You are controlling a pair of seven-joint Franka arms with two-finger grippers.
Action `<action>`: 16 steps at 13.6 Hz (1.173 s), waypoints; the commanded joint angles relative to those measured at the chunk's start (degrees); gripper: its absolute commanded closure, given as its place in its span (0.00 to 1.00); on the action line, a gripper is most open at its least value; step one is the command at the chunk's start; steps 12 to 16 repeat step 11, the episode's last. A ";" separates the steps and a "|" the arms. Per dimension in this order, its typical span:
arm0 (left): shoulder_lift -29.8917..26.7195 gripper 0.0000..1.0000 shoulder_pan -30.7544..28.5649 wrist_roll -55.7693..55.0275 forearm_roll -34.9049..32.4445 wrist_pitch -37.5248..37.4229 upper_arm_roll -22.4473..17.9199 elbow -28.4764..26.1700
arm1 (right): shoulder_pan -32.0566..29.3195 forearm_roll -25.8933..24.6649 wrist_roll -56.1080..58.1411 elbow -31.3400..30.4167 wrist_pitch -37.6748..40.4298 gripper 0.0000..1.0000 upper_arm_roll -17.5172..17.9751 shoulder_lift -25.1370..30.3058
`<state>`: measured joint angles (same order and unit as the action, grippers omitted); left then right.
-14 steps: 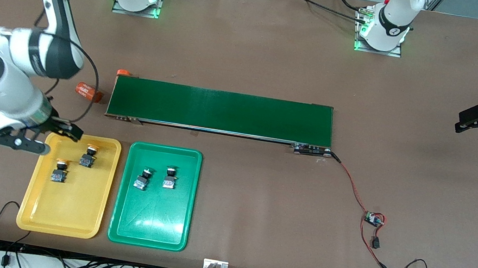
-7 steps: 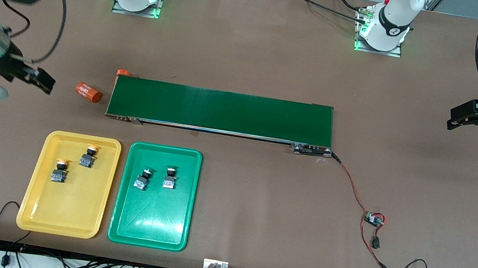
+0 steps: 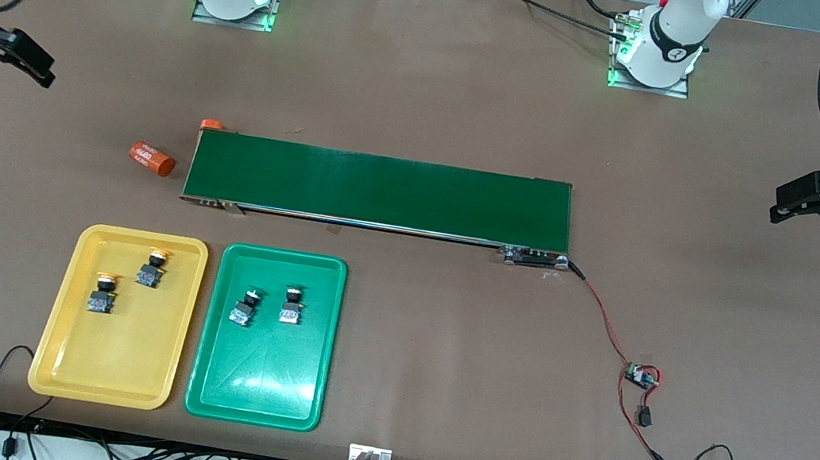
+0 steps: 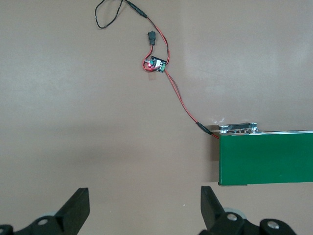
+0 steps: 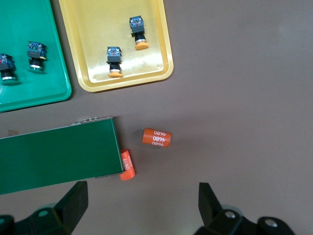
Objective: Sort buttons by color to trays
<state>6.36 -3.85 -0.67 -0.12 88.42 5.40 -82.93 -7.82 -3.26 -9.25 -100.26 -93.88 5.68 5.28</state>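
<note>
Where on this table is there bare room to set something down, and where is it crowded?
Bare: the brown table between the robot bases and the conveyor belt; also between the green tray and the red wire. Crowded: the belt's end toward the right arm, with two orange cylinders, and the yellow tray close beside the green one.

Brown table (image 3: 445,91) with conveyor belt (image 3: 379,190), yellow tray (image 3: 61,341), green tray (image 3: 261,377), orange cylinder (image 3: 151,158).
</note>
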 commanded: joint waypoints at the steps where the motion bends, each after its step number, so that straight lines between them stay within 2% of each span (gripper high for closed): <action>1: -0.74 0.00 0.07 0.41 -1.20 -0.26 0.13 0.05 | -0.88 1.42 1.43 -0.64 1.16 0.00 -0.41 0.52; 5: -0.74 0.00 0.25 0.41 -1.11 -0.18 0.31 0.05 | -0.88 1.42 1.17 -0.11 6.96 0.00 -0.41 0.25; 9: -0.74 0.00 0.25 0.41 -0.85 -0.18 0.40 0.13 | -0.88 1.59 1.52 -0.02 3.54 0.00 -0.50 -0.80; 16: -0.74 0.00 0.25 0.41 -0.76 -0.09 0.31 0.13 | -0.97 1.59 1.52 0.06 3.45 0.00 -0.58 -0.89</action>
